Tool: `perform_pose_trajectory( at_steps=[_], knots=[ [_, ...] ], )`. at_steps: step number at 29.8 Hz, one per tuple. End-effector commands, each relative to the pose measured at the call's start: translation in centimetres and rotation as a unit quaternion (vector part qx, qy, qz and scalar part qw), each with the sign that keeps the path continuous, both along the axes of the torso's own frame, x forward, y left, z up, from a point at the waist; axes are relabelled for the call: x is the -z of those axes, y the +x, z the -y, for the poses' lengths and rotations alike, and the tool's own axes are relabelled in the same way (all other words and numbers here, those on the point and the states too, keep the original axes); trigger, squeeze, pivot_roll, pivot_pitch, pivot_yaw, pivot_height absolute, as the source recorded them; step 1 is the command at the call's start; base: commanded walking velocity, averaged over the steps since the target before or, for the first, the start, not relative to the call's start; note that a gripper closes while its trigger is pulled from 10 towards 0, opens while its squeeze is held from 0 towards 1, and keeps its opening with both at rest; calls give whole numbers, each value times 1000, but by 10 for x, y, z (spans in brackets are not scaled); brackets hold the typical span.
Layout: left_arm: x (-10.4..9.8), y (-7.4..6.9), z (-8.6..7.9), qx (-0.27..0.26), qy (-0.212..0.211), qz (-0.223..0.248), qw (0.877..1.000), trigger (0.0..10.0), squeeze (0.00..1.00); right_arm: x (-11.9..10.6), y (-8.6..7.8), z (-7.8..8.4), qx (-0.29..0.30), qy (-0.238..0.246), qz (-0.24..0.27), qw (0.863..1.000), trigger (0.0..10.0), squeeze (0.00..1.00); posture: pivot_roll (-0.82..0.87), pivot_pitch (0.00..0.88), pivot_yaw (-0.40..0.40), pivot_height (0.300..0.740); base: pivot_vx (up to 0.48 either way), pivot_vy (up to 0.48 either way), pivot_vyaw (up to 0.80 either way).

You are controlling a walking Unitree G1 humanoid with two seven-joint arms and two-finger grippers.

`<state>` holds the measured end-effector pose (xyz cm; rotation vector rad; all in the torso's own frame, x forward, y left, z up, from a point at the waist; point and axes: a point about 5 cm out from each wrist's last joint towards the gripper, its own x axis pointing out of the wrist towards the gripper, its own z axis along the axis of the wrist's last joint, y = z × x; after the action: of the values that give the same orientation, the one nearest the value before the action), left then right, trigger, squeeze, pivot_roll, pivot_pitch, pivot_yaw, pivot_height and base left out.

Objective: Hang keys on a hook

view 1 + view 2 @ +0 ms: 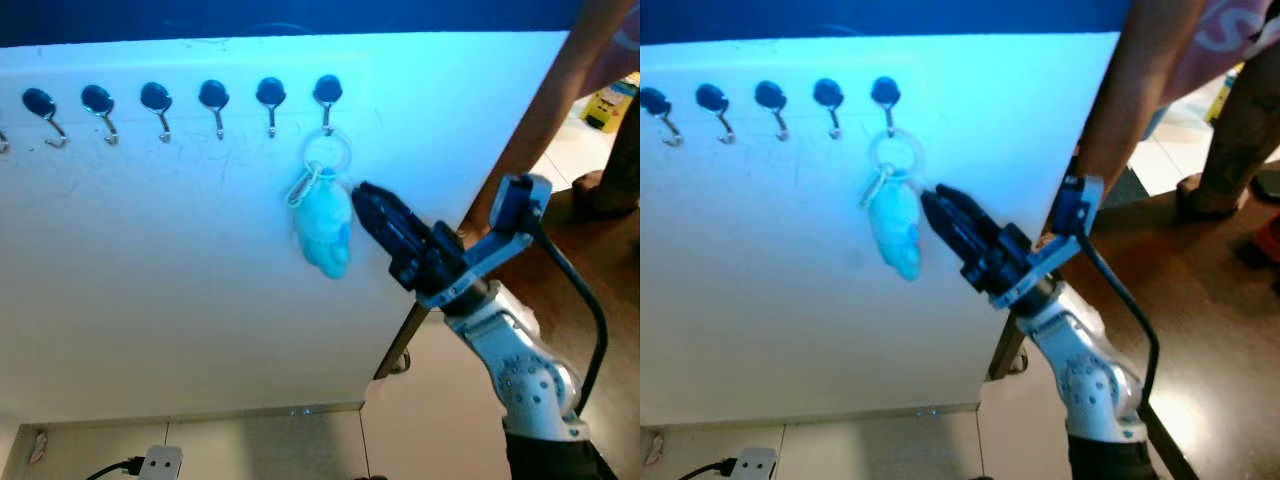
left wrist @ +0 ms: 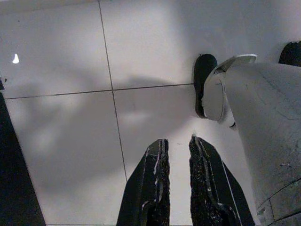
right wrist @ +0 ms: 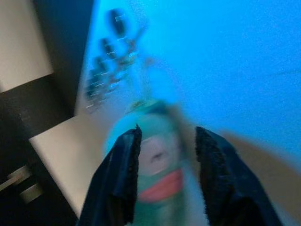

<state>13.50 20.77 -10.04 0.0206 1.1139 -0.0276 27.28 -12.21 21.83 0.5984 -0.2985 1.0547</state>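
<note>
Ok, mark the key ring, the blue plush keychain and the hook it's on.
key ring [image 1: 328, 153], left eye view, on the ring's rim.
blue plush keychain [image 1: 326, 230], left eye view, mid-body.
hook [image 1: 327, 91], left eye view, its black round base.

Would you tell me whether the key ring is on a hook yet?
On: the ring hangs from the hook, charm dangling below.

Probably a home hallway: a white wall panel [image 1: 180, 300] carrying a row of black-knobbed metal hooks [image 1: 214, 105], pale glossy floor tiles [image 2: 61, 117], and a white power strip [image 1: 158, 463].
</note>
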Motion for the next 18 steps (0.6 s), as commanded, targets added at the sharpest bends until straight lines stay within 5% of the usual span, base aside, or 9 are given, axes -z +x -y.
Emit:
perform_pose_trajectory(
  at_steps=[1, 4, 5, 6, 7, 18],
  knots=[
    [4, -11, 2, 4, -3, -24, 1000, 10000, 0, 5, -13, -5, -51, -8, 8, 999, 10000, 1000, -86, 49, 90, 740, 0, 0, 0],
    [5, -12, 2, 4, -3, -27, 1000, 10000, 0, 15, -25, -5, -88, -26, 4, 996, 10000, 1000, -88, 50, 89, 740, 0, 0, 0],
    [5, -13, 2, 4, -2, -29, 1000, 10000, 0, 21, -29, -4, -100, -32, -5, 994, 10000, 502, -89, 51, 89, 740, 0, 0, 0],
    [5, -13, 2, 4, -2, -29, 1000, 10000, 0, 21, -29, -4, -100, -32, -5, 994, 10000, 502, -89, 51, 89, 740, 0, 0, 0],
    [5, -13, 4, 6, -3, -31, 999, 10000, 0, 27, -33, -3, -109, -35, -14, 993, 10000, 0, -89, 52, 89, 740, 0, 0, 0],
    [7, -15, 8, 25, 3, -41, 999, 10000, 0, 56, -33, 11, -74, -59, -68, 993, 10000, 0, -93, 61, 99, 740, -270, 0, 0]
  ],
)
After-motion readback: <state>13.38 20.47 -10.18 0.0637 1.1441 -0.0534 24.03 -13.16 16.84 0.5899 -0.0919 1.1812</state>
